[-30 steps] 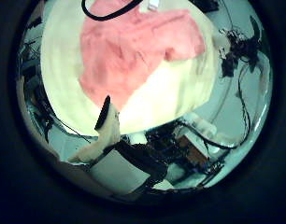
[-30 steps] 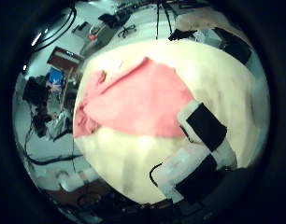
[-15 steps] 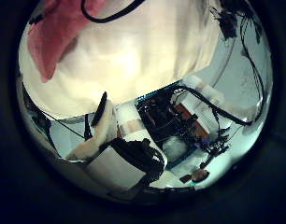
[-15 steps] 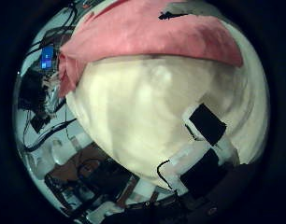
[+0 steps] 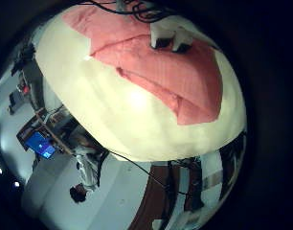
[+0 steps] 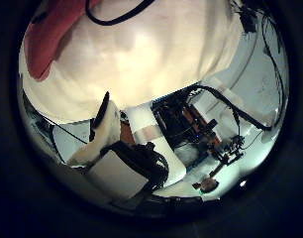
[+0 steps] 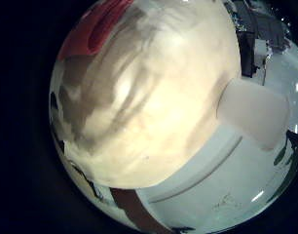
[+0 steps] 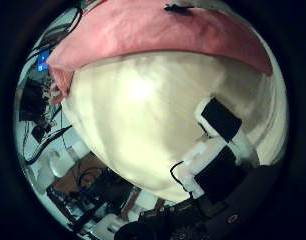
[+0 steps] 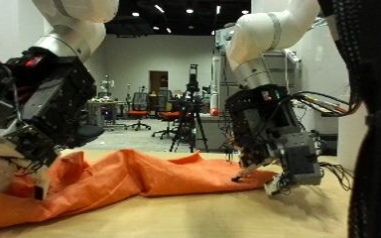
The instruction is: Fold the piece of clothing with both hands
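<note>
An orange piece of clothing (image 9: 138,178) lies rumpled across the pale wooden table (image 9: 243,213). My left hand (image 9: 26,114) hangs over its one end, fingers (image 9: 16,177) reaching down and touching the fabric without curling round it. My right hand (image 9: 277,139) is at the other end, its fingertips (image 9: 278,180) down at the garment's corner, relaxed and open. In the left little finger side palm view a finger (image 5: 171,38) rests on the clothing (image 5: 175,77). The right thumb side palm view shows the clothing (image 8: 163,40) close by, beyond the bare table (image 8: 143,120).
Bare tabletop lies in front of the garment, toward the near edge (image 9: 190,230). Behind the table stand office chairs (image 9: 141,111) and a tripod (image 9: 189,119) in an open lab room. Cluttered equipment (image 6: 206,139) sits below the table's edge.
Both palm views have shifted closer to the table. The clothing has slid toward the edge of each thumb side view as the hands came down at its ends.
</note>
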`<state>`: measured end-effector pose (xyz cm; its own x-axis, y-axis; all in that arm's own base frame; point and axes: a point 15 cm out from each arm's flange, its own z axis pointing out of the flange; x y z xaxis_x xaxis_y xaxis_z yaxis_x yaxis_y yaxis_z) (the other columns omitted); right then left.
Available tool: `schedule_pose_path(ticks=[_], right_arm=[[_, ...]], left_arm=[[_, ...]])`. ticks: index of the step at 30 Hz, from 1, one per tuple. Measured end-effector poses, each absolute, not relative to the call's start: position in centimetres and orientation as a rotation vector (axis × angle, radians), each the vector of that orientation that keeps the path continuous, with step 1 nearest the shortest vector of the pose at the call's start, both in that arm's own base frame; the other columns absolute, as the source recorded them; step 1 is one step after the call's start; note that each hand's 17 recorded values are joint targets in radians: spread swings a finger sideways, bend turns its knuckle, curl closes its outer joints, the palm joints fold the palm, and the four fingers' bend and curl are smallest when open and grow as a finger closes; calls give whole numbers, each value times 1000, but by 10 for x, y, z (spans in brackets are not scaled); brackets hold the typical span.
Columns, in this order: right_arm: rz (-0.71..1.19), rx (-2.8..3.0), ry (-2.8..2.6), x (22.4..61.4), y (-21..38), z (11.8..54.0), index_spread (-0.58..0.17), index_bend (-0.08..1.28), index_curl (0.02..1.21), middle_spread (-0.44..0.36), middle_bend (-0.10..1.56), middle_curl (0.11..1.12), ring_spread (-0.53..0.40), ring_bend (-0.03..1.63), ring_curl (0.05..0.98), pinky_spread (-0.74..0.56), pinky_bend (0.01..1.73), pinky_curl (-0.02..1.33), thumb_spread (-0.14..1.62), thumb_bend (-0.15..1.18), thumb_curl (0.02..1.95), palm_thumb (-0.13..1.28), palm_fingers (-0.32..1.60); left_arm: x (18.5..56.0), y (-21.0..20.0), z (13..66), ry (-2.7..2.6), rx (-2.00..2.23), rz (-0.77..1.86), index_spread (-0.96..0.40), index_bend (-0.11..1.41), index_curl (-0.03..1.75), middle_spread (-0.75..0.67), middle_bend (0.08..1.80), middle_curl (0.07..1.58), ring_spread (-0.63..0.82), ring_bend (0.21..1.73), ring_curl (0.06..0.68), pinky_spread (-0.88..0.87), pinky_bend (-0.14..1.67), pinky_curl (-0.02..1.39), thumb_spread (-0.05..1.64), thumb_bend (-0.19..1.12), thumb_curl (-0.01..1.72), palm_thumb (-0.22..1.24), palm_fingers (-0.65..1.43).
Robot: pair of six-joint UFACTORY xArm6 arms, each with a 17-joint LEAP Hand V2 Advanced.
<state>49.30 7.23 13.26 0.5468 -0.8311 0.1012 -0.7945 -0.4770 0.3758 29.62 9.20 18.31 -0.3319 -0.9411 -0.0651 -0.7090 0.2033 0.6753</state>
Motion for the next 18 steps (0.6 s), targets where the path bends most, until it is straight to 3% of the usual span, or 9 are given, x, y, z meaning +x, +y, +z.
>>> schedule_pose_path(ticks=[11, 18], right_arm=[[-173, 2286, -1360, 476, 18, 145, -387, 294, 393, -147, 424, 355, 96, 194, 224, 265, 165, 235, 1349, -13, 526, 860, 282], [-217, 2237, -1390, 430, -8, 161, -374, 265, 390, -110, 413, 355, 97, 192, 229, 264, 170, 227, 1388, -7, 531, 820, 280]], left_arm=[[303, 109, 189, -2129, 1561, -918, 83, 166, 317, 130, 186, 324, 431, 528, 216, 389, 362, 314, 1133, -18, 317, 616, 48], [307, 105, 194, -2165, 1534, -905, 83, 165, 316, 130, 188, 324, 432, 528, 213, 391, 360, 315, 1128, -17, 322, 629, 50]])
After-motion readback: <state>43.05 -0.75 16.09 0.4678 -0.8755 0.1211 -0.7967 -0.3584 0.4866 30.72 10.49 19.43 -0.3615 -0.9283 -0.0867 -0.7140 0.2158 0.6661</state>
